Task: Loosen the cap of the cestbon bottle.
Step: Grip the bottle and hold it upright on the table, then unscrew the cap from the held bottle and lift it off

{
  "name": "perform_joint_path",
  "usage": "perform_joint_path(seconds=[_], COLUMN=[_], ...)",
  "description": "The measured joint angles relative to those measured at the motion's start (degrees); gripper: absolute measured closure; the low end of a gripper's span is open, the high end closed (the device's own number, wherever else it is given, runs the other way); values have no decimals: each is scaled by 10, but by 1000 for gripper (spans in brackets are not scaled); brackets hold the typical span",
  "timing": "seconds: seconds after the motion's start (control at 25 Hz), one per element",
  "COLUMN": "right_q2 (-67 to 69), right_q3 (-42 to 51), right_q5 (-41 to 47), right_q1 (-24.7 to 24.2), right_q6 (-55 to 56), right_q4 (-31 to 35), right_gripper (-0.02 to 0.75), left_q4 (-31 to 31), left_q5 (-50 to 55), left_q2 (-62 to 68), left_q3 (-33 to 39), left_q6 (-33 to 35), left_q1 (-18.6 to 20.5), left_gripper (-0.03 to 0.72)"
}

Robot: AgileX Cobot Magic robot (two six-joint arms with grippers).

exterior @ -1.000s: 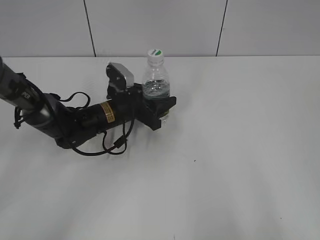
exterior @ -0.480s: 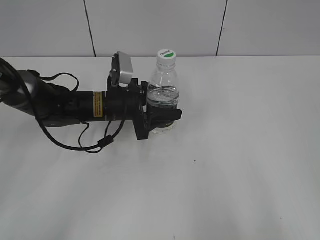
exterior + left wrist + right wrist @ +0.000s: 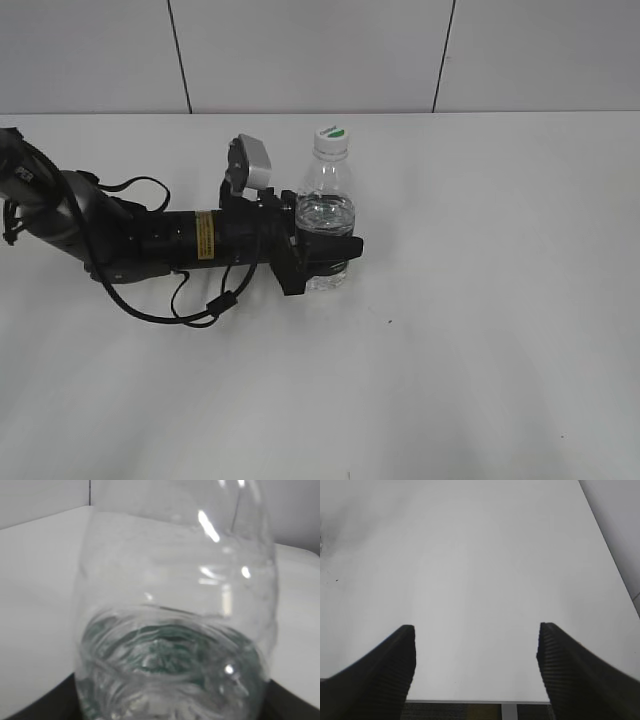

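The cestbon bottle (image 3: pixel 325 188) stands upright at the table's middle back, clear, part full of water. Its white cap (image 3: pixel 331 138) with a green patch sits on top. My left gripper (image 3: pixel 326 248) reaches in from the left and is shut on the bottle's lower body, hiding the label. In the left wrist view the bottle (image 3: pixel 175 605) fills the frame, with green showing through the water. My right gripper (image 3: pixel 476 645) is open and empty over bare table, and is out of the exterior view.
The white table (image 3: pixel 480 300) runs up to a grey panelled wall (image 3: pixel 300 50) behind the bottle. Black cables (image 3: pixel 200 300) loop under the left arm. The right wrist view shows the table's near edge (image 3: pixel 470 701) below the jaws.
The left arm has swung level and carried the bottle to the right and a little toward the camera, still gripped. The bottle stays upright.
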Motion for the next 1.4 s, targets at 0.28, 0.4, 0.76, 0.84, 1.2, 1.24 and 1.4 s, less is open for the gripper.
perform_joint_path(seconds=[0.28,0.4,0.76,0.84,1.2,1.24,1.4], right_q2=[0,0,0,0,0,0,0], right_q3=[0,0,0,0,0,0,0], right_q5=[0,0,0,0,0,0,0], right_q1=[0,0,0,0,0,0,0], right_q6=[0,0,0,0,0,0,0], right_q4=[0,0,0,0,0,0,0], right_gripper=[160,160,160,160,160,160,160], left_q4=[-23,-9,2,3,4,4,4], left_q5=[-17,-24,-28,-29,-29,-29,-30], left_q2=[19,21,21,21,21,21,21], left_q3=[2,2,2,2,2,2,2], left_q6=[10,13,14,14,14,14,14], left_q1=[0,0,0,0,0,0,0], left_gripper=[284,285,285,285,286,286,286])
